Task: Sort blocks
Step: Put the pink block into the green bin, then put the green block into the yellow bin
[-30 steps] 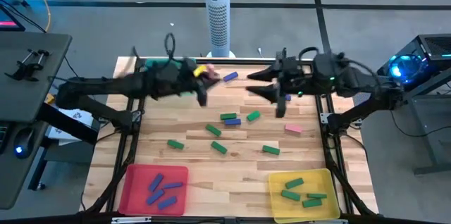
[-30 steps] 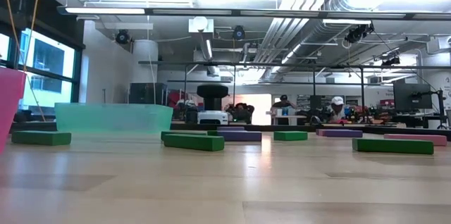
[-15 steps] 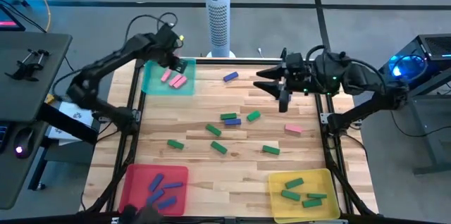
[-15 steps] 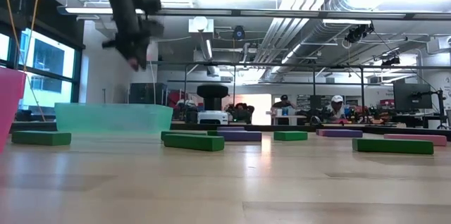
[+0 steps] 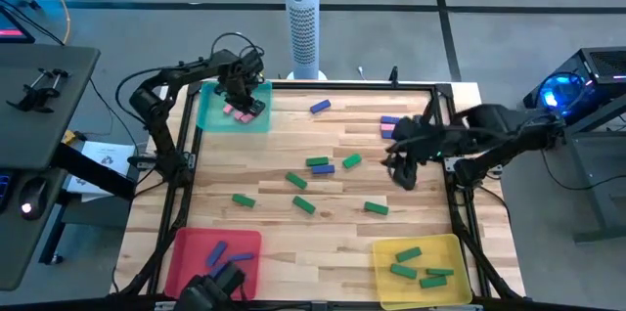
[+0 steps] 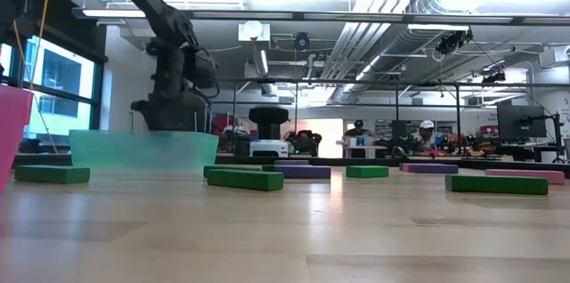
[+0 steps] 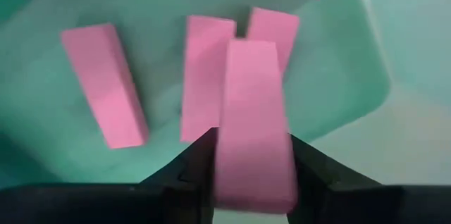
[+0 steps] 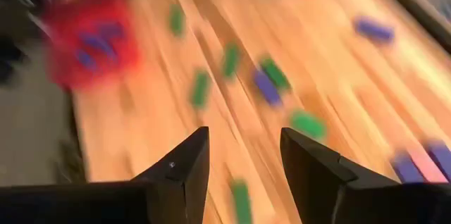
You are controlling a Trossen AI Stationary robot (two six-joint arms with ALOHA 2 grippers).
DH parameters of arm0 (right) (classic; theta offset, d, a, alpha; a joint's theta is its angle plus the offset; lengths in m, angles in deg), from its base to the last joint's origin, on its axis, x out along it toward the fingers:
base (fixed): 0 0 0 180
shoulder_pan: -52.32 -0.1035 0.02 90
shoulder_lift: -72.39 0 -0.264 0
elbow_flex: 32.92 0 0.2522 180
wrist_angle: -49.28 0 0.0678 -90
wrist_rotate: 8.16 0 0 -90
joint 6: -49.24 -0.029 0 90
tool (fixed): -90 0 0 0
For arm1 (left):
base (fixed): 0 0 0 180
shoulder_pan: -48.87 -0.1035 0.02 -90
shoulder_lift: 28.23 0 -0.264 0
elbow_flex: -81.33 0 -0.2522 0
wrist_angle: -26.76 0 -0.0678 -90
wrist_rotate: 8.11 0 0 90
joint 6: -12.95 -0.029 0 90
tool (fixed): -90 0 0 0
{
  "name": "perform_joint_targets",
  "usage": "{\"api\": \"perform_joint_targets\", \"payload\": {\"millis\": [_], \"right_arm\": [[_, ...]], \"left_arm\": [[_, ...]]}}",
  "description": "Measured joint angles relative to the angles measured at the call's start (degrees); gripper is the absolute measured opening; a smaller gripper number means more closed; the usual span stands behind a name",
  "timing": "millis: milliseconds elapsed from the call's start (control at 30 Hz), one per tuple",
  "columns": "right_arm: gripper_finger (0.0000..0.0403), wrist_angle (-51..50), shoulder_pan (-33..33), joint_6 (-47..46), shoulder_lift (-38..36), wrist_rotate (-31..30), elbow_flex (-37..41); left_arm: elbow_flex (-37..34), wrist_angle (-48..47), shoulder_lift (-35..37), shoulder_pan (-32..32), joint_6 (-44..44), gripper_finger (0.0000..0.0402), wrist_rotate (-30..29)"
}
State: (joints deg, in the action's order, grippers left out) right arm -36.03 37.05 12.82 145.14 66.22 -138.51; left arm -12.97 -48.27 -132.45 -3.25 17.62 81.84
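My left gripper hangs over the teal tray at the table's far left corner, shut on a pink block. Three more pink blocks lie flat in that tray. My right gripper is open and empty above the table's right side, near a blue block and a pink block. Green blocks and another blue one lie scattered on the wood. The red tray holds blue blocks; the yellow tray holds green ones. My left gripper pinches the pink block between its two fingers, which lie on the block's two long sides at its near end. The fingers come from above, pointing down into the tray. The block reaches forward past the fingertips and is lifted clear of the blocks below.
A white tower fan stands just beyond the far edge. A dark metal frame runs along the table's left and right sides. A dark device sits at the near edge by the red tray. In the low view green blocks lie close in front.
My left gripper has swung from the table's far middle to the far left corner, then come down over the teal tray. My right gripper has moved from the far side toward the near and right edge, dropping lower over the wood.
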Motion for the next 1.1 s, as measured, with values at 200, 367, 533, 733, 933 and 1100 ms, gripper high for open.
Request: {"api": "perform_joint_targets", "payload": {"millis": [200,367,533,733,933,1100], "right_arm": [[0.0154,-2.6,-0.3,-2.2,-1.4,6.6,14.1],[0.0154,0.2,2.2,-2.2,-3.0,10.7,28.3],[0.0154,1.1,6.6,-1.7,-3.1,11.7,37.8],[0.0149,5.8,18.6,3.1,-3.1,11.7,43.6],[0.0145,19.8,34.1,13.4,-3.1,12.3,49.0],[0.0144,29.3,43.8,13.1,-3.0,12.1,52.9]], "left_arm": [[0.0,-1.7,0.1,0.0,-0.2,0.0150,1.5],[0.0,-6.5,3.6,0.0,1.3,0.0171,1.5],[0.0,-8.7,10.6,2.4,6.1,0.0174,1.5],[0.0,-3.8,21.7,12.1,15.4,0.0174,1.6],[0.0,7.3,30.0,26.0,26.1,0.0174,-0.2],[0.1,17.1,32.2,36.7,31.4,0.0174,-6.5]]}}
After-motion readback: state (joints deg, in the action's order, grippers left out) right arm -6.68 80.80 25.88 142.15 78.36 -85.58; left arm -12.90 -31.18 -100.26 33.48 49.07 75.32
